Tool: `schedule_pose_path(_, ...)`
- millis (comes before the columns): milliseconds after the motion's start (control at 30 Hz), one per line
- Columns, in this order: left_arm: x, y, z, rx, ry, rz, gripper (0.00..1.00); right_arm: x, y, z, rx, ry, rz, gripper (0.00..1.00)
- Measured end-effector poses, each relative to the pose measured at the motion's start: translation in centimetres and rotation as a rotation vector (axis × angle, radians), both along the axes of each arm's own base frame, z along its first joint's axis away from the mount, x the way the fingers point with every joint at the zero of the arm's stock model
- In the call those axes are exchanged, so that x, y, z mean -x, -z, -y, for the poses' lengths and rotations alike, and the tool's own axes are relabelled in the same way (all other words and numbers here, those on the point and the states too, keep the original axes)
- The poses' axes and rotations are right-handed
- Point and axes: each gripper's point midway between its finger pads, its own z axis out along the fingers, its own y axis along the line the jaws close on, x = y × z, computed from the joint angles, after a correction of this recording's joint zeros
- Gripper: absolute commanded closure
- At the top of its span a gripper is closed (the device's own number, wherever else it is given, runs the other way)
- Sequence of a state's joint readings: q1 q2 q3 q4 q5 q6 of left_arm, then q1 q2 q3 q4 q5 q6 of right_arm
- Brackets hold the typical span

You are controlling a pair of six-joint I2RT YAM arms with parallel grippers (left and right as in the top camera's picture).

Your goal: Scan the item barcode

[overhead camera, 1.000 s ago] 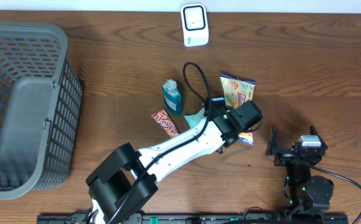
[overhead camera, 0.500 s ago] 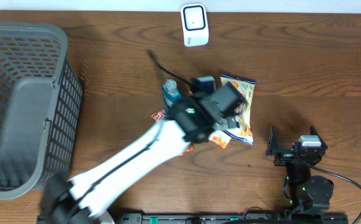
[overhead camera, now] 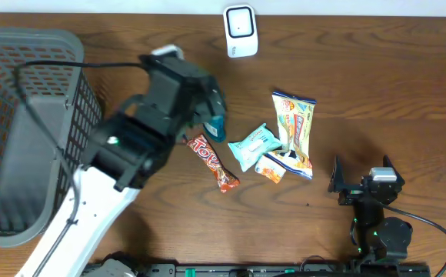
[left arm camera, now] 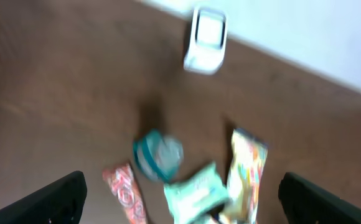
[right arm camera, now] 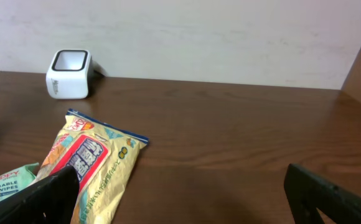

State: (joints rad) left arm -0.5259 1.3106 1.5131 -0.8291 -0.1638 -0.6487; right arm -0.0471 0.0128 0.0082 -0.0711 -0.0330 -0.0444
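Note:
Several items lie mid-table: a teal bottle [overhead camera: 216, 125], a red candy bar [overhead camera: 214, 161], a teal wipes pack [overhead camera: 255, 145], a yellow snack bag [overhead camera: 294, 127] and a small orange packet [overhead camera: 271, 169]. The white scanner [overhead camera: 240, 31] stands at the far edge. My left gripper [left arm camera: 180, 202] hangs high above the items, open and empty; its blurred view looks down on the bottle [left arm camera: 157, 155], wipes pack [left arm camera: 196, 193] and scanner [left arm camera: 205, 40]. My right gripper [overhead camera: 361, 172] rests open near the front right, facing the snack bag [right arm camera: 93, 168] and the scanner [right arm camera: 68, 65].
A large grey mesh basket [overhead camera: 77, 131] fills the left side of the table, close beside the raised left arm. A pale wall runs along the table's far edge behind the scanner. Bare wood lies to the right of the snack bag.
My left arm rose from the packets and swung left toward the basket, its jaws opening wide with nothing in them. The wipes pack now lies uncovered. The right arm stayed still.

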Motion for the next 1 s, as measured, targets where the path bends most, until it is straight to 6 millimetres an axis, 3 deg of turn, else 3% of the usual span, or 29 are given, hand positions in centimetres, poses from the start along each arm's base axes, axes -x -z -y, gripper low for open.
schedule_pose_path(100,-1.6,-3.1,-2.0,0.018,-0.034,0.129,0.02,0.0,0.0,0.0,0.0,0.0,0.0,0.01)
schedule_pose_path(267,-3.5,-10.4,-5.4,0.055,-0.1,0.415,0.02,0.0,0.0,0.0,0.0,0.0,0.001,0.01)
schedule_pose_path(300,-3.7,-12.4,-6.1,0.067,-0.118,0.491,0.02,0.0,0.0,0.0,0.0,0.0,0.001,0.01)
schedule_pose_path(433,-2.9,-17.4,-8.5,0.038,-0.15,0.677,0.02,0.0,0.0,0.0,0.0,0.0,0.0,0.01)
schedule_pose_path(567,-1.5,-18.6,-9.6,-0.087,-0.125,0.727,0.02,0.0,0.0,0.0,0.0,0.0,0.0,0.01)
schedule_pose_path(700,0.6,-17.0,-10.1,-0.263,-0.052,0.664,0.02,0.0,0.0,0.0,0.0,0.0,0.001,0.01)
schedule_pose_path(800,2.2,-17.5,-10.6,-0.311,-0.033,0.678,0.02,0.0,0.0,0.0,0.0,0.0,0.0,0.01)
schedule_pose_path(1000,8.8,-20.6,-11.7,-0.299,-0.017,0.795,0.02,0.0,0.0,0.0,0.0,0.0,0.0,0.01)
